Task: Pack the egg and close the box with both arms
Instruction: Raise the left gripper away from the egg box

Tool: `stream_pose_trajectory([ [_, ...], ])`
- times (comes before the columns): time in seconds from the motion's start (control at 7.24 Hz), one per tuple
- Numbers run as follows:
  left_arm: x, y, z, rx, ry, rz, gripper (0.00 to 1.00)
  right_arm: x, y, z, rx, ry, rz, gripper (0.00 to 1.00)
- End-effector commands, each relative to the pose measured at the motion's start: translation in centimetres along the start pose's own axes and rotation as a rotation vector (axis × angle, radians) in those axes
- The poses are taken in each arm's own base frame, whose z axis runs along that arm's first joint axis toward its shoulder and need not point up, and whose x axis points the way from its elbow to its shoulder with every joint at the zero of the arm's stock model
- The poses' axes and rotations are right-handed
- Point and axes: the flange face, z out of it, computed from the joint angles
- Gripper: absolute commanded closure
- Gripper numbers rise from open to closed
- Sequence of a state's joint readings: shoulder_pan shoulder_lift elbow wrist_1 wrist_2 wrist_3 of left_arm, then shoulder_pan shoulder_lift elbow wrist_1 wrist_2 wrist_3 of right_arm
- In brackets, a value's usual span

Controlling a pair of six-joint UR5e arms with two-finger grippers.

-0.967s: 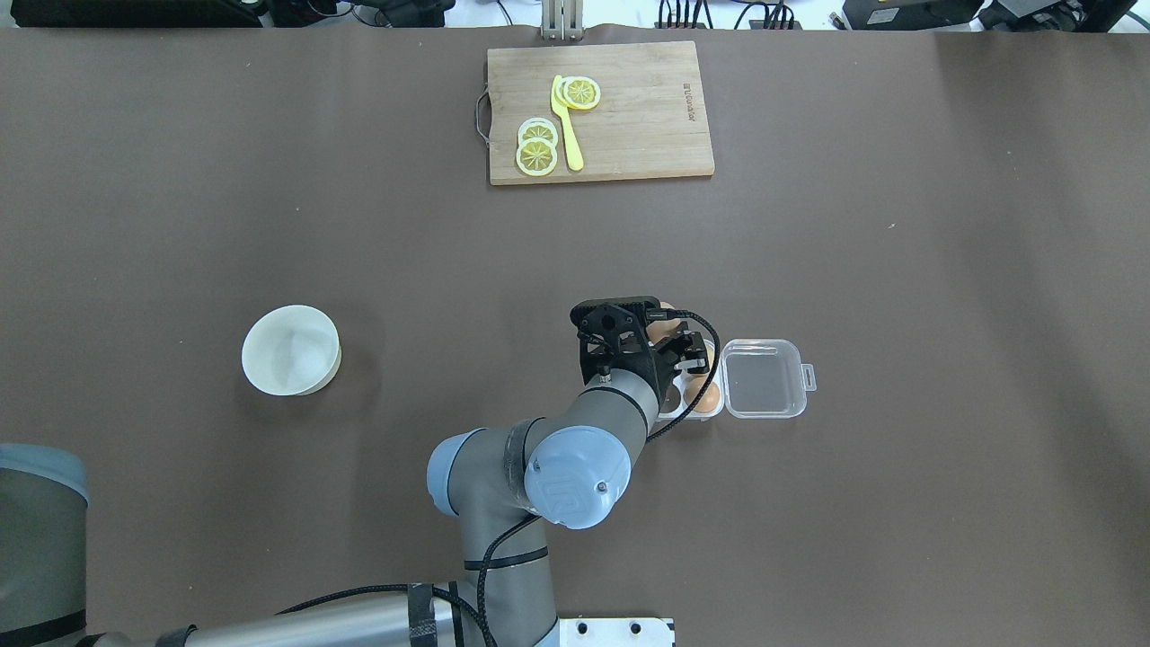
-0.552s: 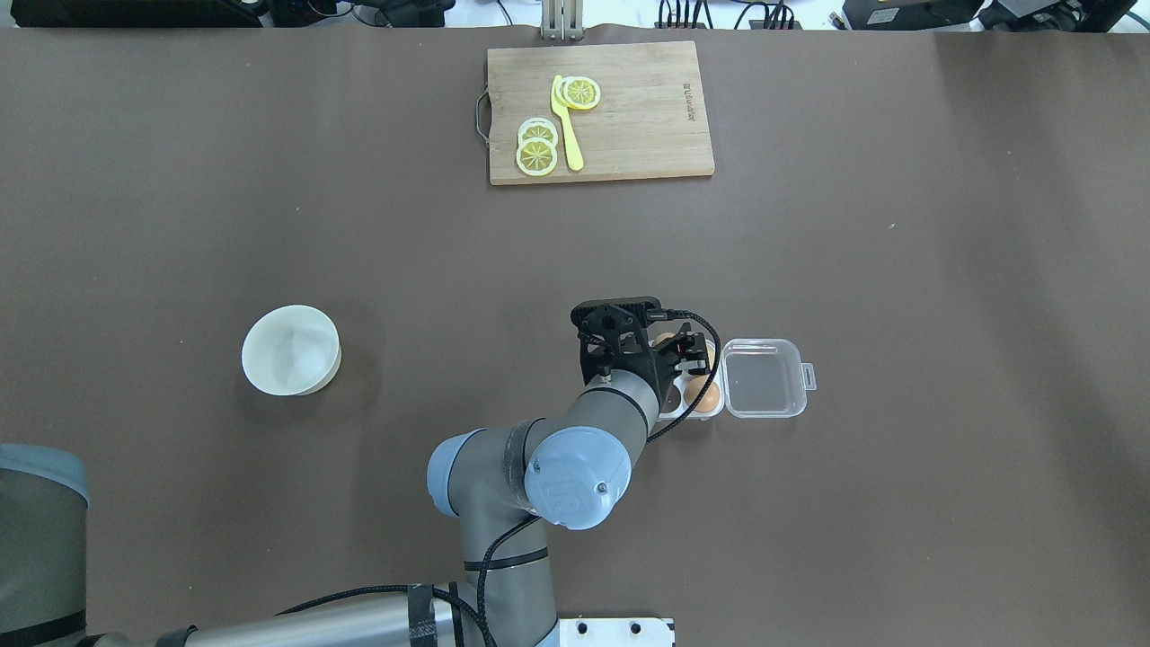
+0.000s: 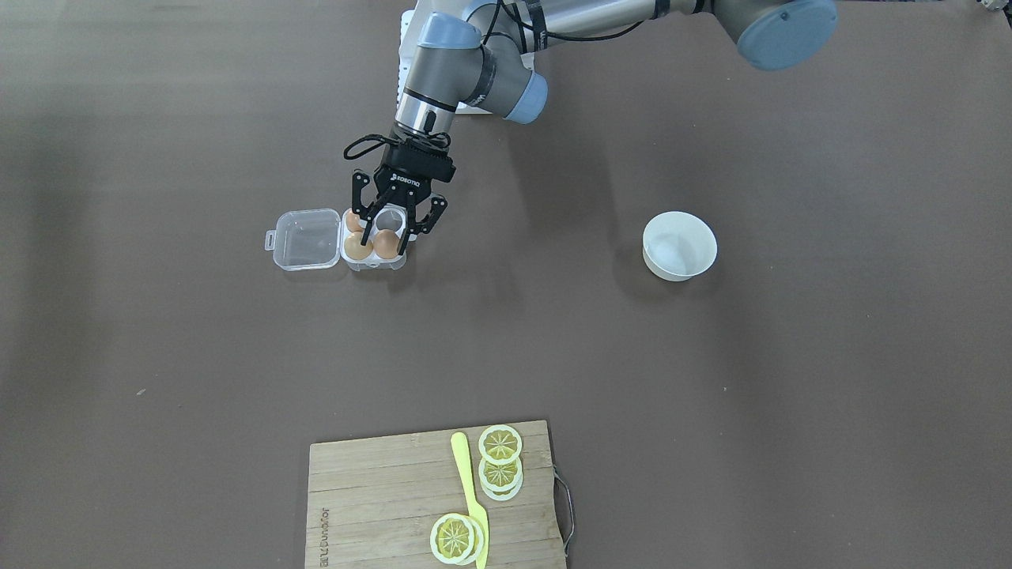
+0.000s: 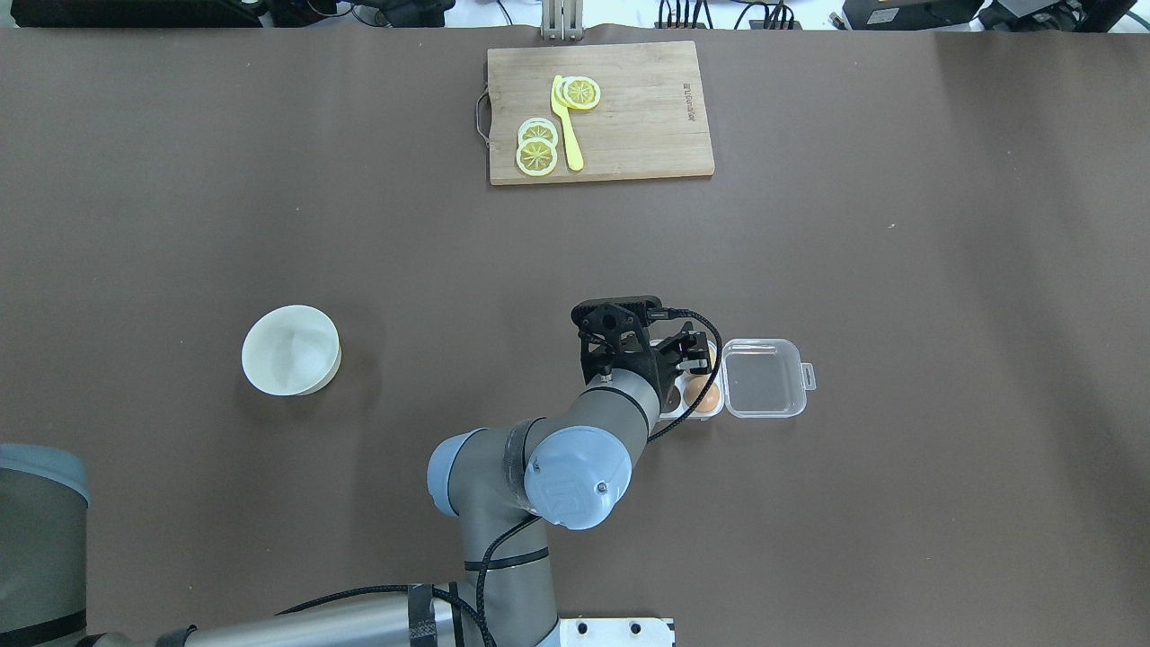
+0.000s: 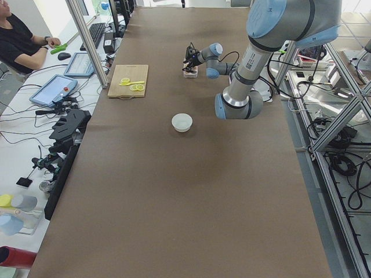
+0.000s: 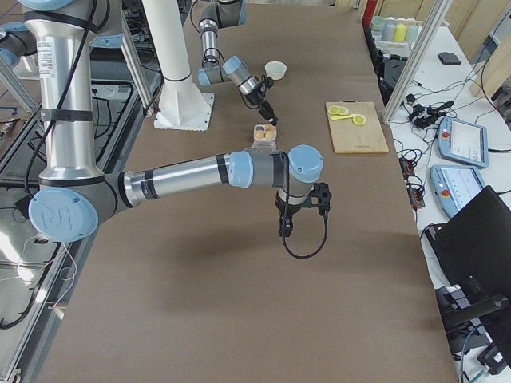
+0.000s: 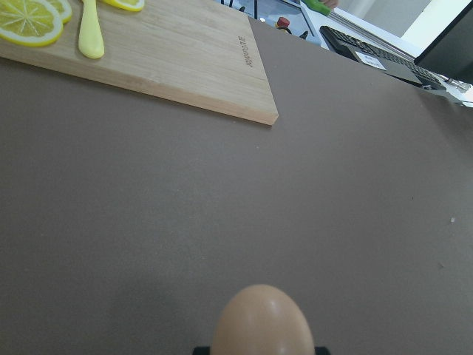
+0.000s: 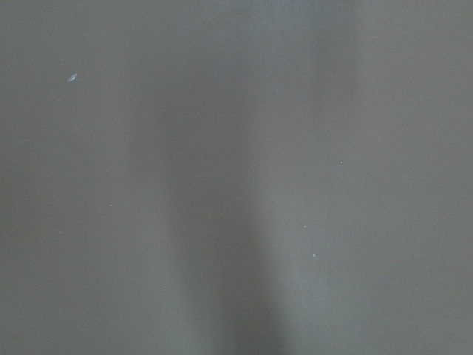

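Left hand (image 3: pixel 385 241) is low over the box (image 3: pixel 378 264), fingers apart, one on each side of the egg (image 3: pixel 387 246). You cannot tell whether the pads touch the shell. That egg sits in the cup on the robot's left, on the side far from its base. Two other eggs (image 3: pixel 356 247) fill the cups next to the lid (image 3: pixel 304 239). The fourth cup (image 3: pixel 389 219) is unfilled. The lid lies open and flat on the tabletop (image 3: pixel 711 395), on the box's side toward the robot's right.

Your left wrist view shows the egg's top at its bottom edge.

Right hand (image 6: pixel 285 227) hangs over bare tabletop, well apart from the box. You see it from the side only, so you cannot tell if its fingers are apart or together.

White bowl (image 3: pixel 679 246) and cutting board (image 3: pixel 379 490) with lemon slices (image 3: pixel 500 444) sit well apart from the box.
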State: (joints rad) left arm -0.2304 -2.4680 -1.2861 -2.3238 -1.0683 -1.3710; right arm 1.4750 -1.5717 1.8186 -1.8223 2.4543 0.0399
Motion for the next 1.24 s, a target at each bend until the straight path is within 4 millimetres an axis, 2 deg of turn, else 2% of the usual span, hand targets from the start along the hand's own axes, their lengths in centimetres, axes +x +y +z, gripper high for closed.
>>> stream_pose_trajectory([
  [0.0, 1.1, -4.0, -1.0, -0.018, 0.058, -0.033, 0.4, -0.1, -0.1, -0.1, 0.001, 0.0, -0.003, 0.0],
  [0.14, 0.7, -6.4, -0.7, -0.024, 0.061, -0.037, 0.24, -0.3, -0.1, -0.2, 0.004, -0.002, -0.006, 0.0],
  [0.28, -0.1, -8.1, -0.2, -0.001, 0.047, -0.038, 0.03, -0.5, -0.4, -0.4, 0.01, 0.0, -0.014, 0.0],
  [0.41, -1.0, -10.2, 0.4, 0.005, 0.022, -0.034, 0.02, -1.1, -1.0, -0.8, 0.02, 0.002, -0.025, 0.0],
  [0.55, -2.2, -13.2, 1.3, -0.03, -0.027, -0.027, 0.02, -1.6, -1.4, -1.3, 0.029, 0.005, -0.036, 0.0],
  [0.69, -3.4, -15.2, 1.9, -0.069, -0.073, -0.023, 0.02, -3.5, -2.9, -2.4, 0.051, -0.004, -0.071, 0.0],
  [0.83, -5.5, -15.2, 2.1, -0.106, -0.119, -0.016, 0.02, -5.2, -3.3, -3.0, 0.058, -0.037, -0.093, 0.0],
  [0.97, -8.9, -14.1, 1.1, -0.156, -0.135, -0.013, 0.07, -6.9, -3.9, -2.4, 0.042, -0.076, -0.059, 0.0],
  [1.1, -10.2, -13.6, -0.5, -0.225, -0.113, -0.024, 0.23, -8.6, -4.5, -2.4, 0.039, -0.082, -0.035, 0.0],
])
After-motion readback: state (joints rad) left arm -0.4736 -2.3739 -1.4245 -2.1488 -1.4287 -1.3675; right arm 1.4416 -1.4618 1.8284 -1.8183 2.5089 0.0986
